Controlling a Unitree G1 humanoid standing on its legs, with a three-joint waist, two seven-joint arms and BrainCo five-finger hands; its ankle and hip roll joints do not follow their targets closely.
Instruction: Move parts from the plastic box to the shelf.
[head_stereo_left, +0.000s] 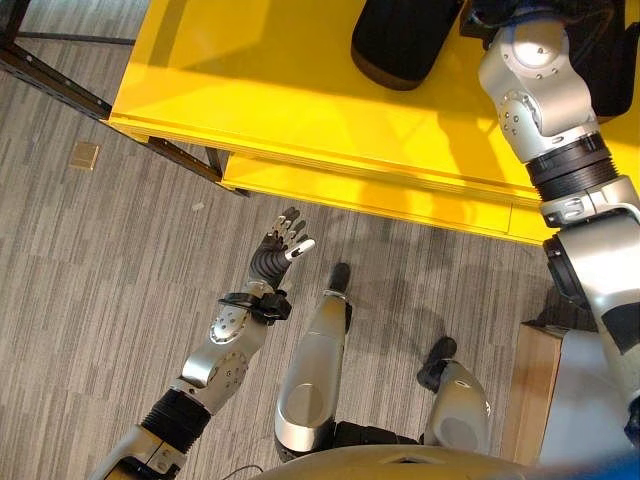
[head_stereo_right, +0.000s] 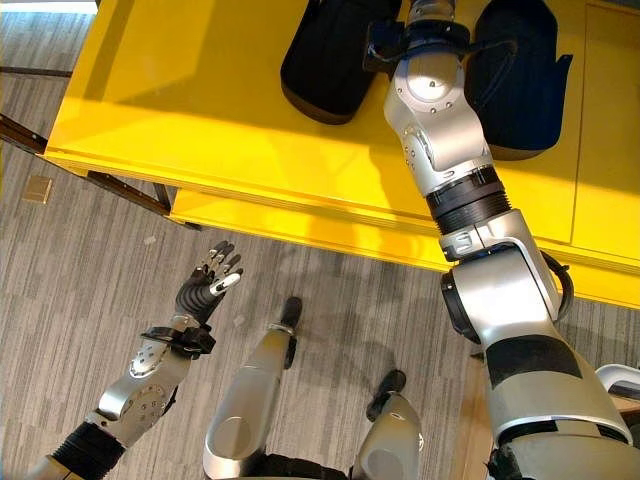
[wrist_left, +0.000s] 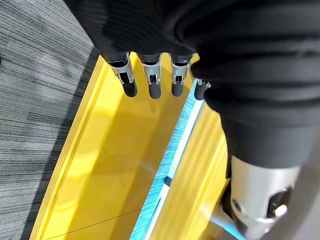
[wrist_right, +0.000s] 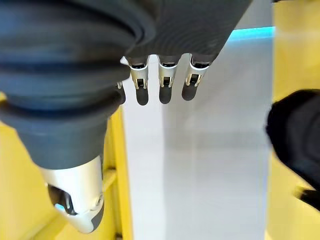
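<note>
while both hands carry nothing, left hand (head_stereo_left: 278, 250) fingers spread over floor, right hand (wrist_right: 162, 85) fingers straight, black parts (head_stereo_right: 325, 55) lie on yellow shelf (head_stereo_right: 200, 120) beside them; remainder unclear.

Grey striped carpet (head_stereo_left: 120, 250) covers the floor, running up to and under the yellow furniture. A small tan square (head_stereo_left: 84, 155) lies flat on the carpet, well apart from everything else, near a dark metal frame bar (head_stereo_left: 55, 85) that crosses the upper left corner at a slant. At the lower right, a pale wooden panel (head_stereo_left: 533, 385) stands on the carpet, its edge facing up.
</note>
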